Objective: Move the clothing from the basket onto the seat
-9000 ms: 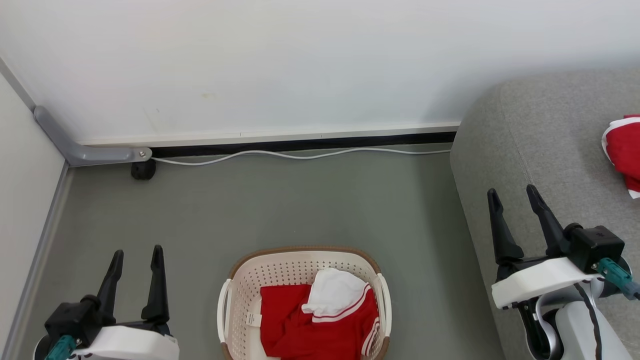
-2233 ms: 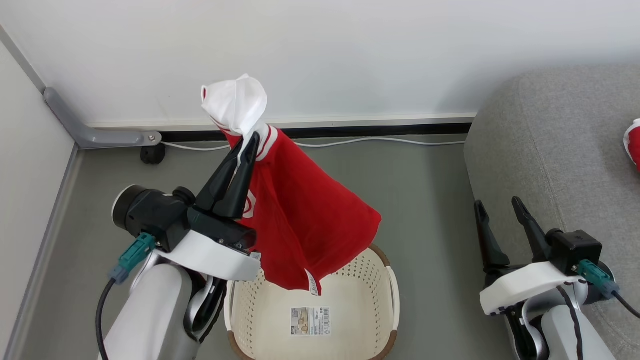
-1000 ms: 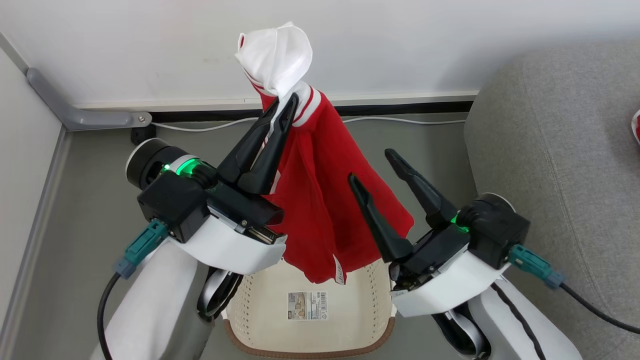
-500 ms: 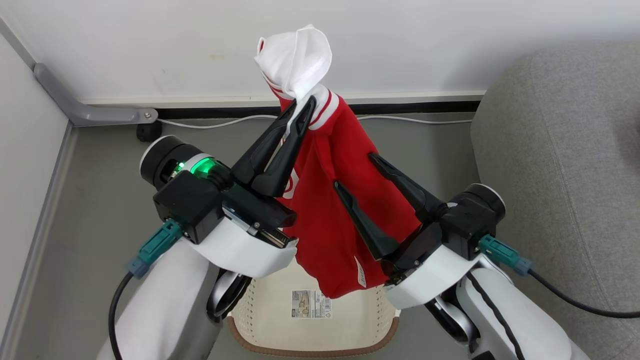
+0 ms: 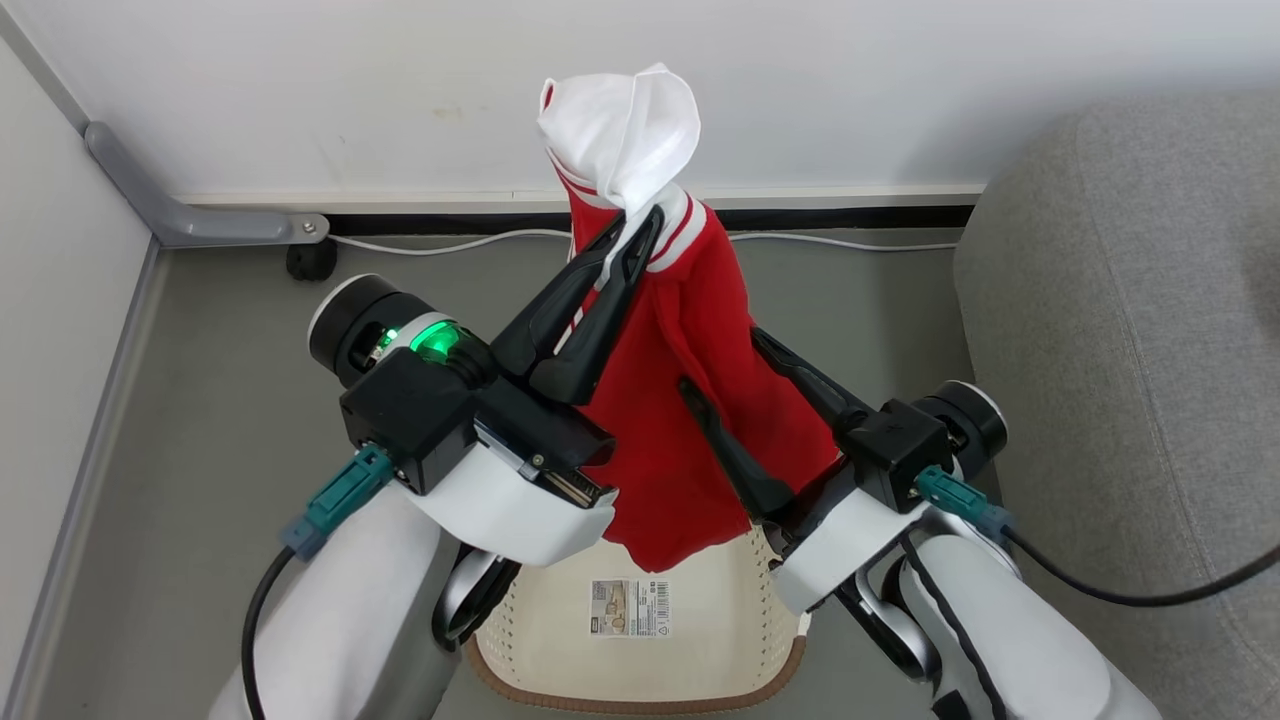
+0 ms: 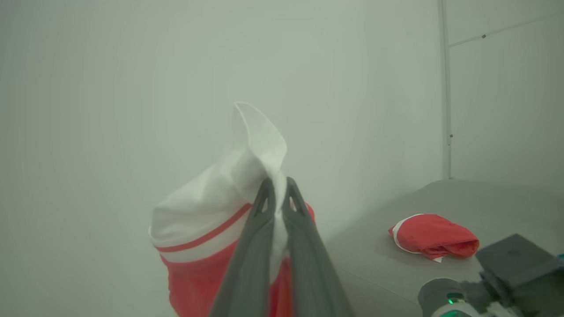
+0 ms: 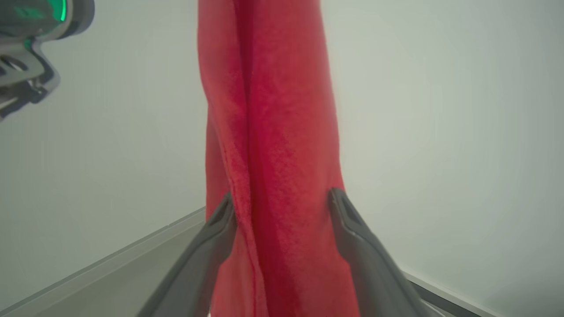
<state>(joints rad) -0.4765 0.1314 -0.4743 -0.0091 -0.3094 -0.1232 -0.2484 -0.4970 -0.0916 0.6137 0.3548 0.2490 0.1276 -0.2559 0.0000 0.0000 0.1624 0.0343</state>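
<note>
the clothing (image 5: pixel 660 430) hangs above the basket (image 5: pixel 720 640), its white end clenched in the left jaws, while the right jaws stand spread around its red folds.

On the floor (image 5: pixel 200 420), close before the robot, the basket (image 5: pixel 720 640), with a sticker (image 5: pixel 630 607) flat on its inside bottom. Above it, the clothing (image 5: pixel 690 420), hanging from the left pincer (image 5: pixel 640 218), nipped tight near its top end, a bunch poking out beyond the fingertips. Lower down, from the right, the right pincer (image 5: pixel 722 360), fingers spread to either side of the hanging cloth. Right of the basket, the seat (image 5: pixel 1120 350), back against the wall (image 5: pixel 400 90); on its top, well apart from both pincers, a second garment (image 6: pixel 434 241). Behind the basket, along the foot of the wall, a cable (image 5: pixel 450 245).
</note>
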